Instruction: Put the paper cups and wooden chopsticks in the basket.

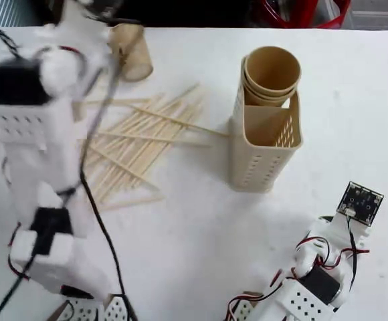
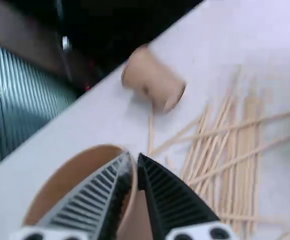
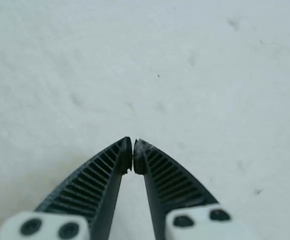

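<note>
1. My left gripper (image 2: 134, 159) pinches the rim of a cup (image 2: 70, 177). My wrist view shows another cup (image 2: 152, 82) lying beyond.
2. From above, chopsticks (image 1: 140, 144) lie beside the basket (image 1: 264, 157), with stacked cups (image 1: 271, 73) inside it.
3. My right gripper (image 3: 133, 146) is closed, with table (image 3: 185, 60) all around it.

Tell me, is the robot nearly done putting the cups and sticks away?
Not yet. Done: stacked cups stand in the basket. In hand: the left gripper pinches the wall of a second cup. Left: a third cup lies on its side on the table, and the chopsticks lie scattered beside the basket. The right gripper is shut over bare table.
</note>
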